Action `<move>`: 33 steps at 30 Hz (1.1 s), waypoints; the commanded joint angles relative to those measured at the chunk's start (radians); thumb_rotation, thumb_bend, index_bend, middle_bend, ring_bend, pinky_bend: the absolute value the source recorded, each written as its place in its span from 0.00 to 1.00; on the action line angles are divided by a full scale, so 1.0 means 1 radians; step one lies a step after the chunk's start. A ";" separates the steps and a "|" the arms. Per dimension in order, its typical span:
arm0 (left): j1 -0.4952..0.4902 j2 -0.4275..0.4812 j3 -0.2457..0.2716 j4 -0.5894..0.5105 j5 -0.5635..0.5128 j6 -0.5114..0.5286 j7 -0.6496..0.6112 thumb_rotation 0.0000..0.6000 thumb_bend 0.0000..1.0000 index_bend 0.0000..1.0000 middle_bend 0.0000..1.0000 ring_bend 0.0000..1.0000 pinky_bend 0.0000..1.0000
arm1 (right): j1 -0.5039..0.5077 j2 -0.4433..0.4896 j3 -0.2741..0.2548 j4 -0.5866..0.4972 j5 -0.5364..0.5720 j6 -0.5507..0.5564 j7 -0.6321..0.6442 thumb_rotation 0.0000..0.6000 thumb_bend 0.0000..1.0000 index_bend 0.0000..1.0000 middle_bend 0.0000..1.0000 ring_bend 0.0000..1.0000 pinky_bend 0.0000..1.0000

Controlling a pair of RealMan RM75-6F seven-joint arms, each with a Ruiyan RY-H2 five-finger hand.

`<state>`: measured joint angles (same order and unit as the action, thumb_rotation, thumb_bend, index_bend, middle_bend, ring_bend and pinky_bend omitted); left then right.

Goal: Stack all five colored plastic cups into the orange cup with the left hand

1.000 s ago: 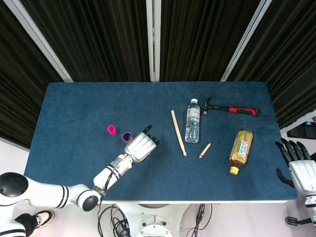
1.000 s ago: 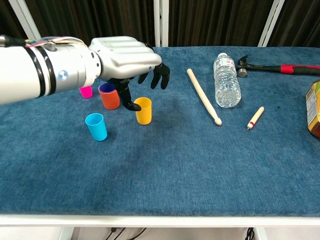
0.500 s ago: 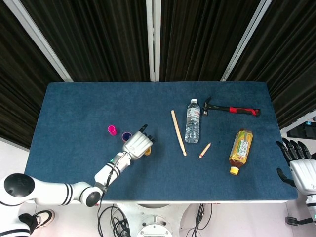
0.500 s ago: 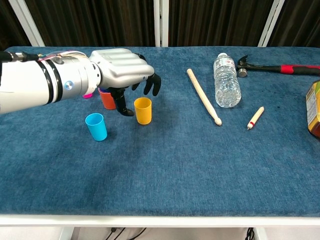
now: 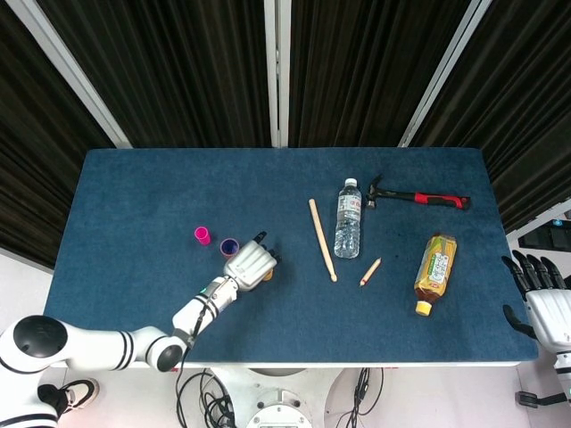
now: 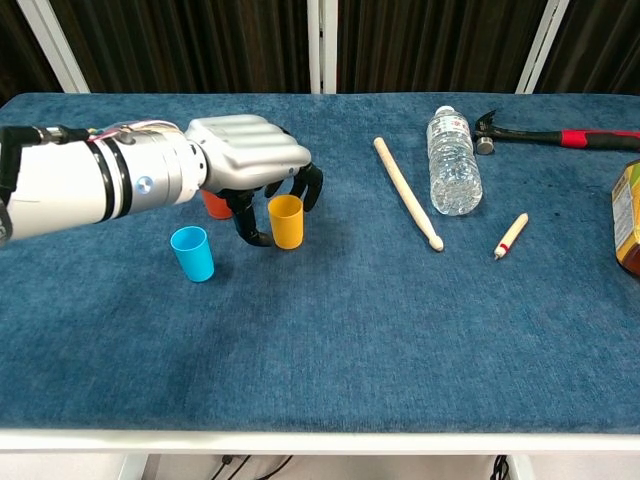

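curling l hand (image 6: pixel 255 160) fingers round yellow cup (image 6: pixel 286 221), not gripped.

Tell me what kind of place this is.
Likely a robot lab or test bay: a blue felt-covered table set before black curtains, with unrelated props laid out, such as cups, a hammer and bottles.

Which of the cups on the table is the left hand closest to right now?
The yellow cup: the left hand's fingers curl around it, while the blue cup stands apart.
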<state>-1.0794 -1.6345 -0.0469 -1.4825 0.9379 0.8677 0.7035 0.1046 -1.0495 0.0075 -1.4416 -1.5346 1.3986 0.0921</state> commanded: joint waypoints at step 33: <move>-0.027 0.140 -0.098 -0.115 -0.081 0.046 0.083 1.00 0.30 0.48 0.47 0.52 0.22 | 0.006 0.002 0.002 -0.007 -0.003 -0.009 -0.005 1.00 0.33 0.00 0.00 0.00 0.00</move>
<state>-1.0989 -1.5167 -0.1345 -1.5783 0.8936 0.9038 0.7622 0.1102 -1.0472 0.0093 -1.4482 -1.5376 1.3896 0.0874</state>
